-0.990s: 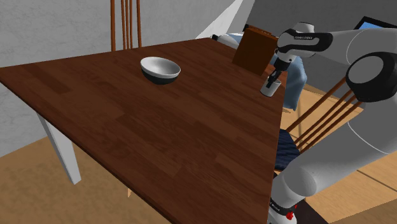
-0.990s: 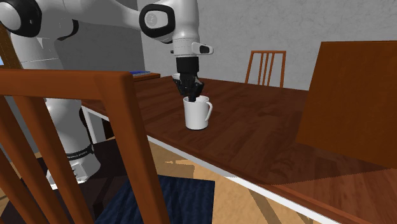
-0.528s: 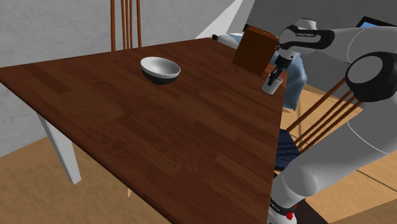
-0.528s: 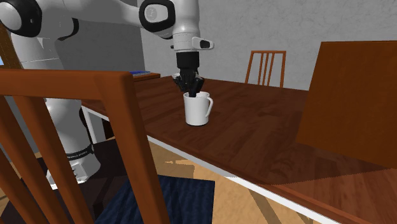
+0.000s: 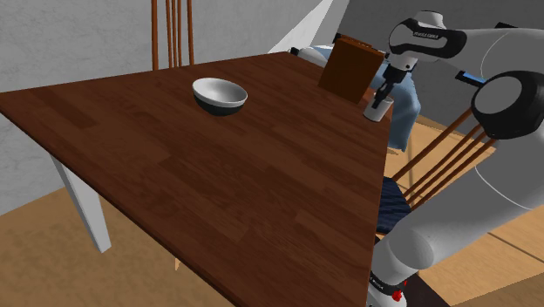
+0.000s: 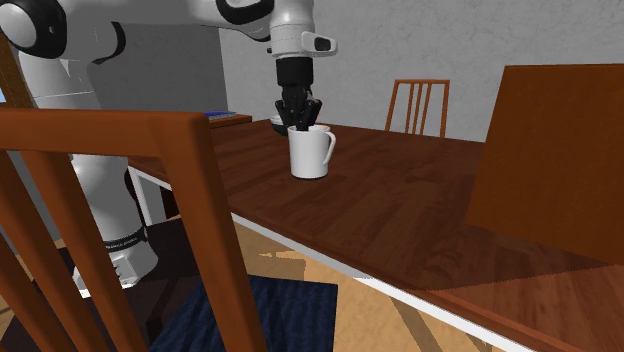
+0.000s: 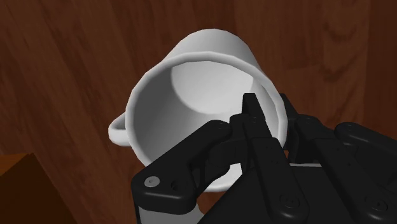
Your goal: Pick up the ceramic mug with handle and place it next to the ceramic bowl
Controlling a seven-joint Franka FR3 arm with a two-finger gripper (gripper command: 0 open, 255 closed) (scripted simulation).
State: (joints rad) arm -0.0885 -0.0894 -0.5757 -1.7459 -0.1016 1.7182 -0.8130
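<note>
White mug [image 6: 311,155] is clamped by its rim wall between the jaws of the black gripper [image 6: 300,123]. In the shoulder view it is at the table's [image 5: 218,192] 2 o'clock corner, with the bowl [image 5: 220,94] well apart at 11 o'clock.

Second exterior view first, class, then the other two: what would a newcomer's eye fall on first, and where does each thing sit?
The white mug stands out most, clasped at its rim by the black gripper, near the arm-side edge of the dark wooden table. Next comes the bowl, white inside and dark outside, standing alone farther across the table, toward the shoulder view's upper left.
</note>
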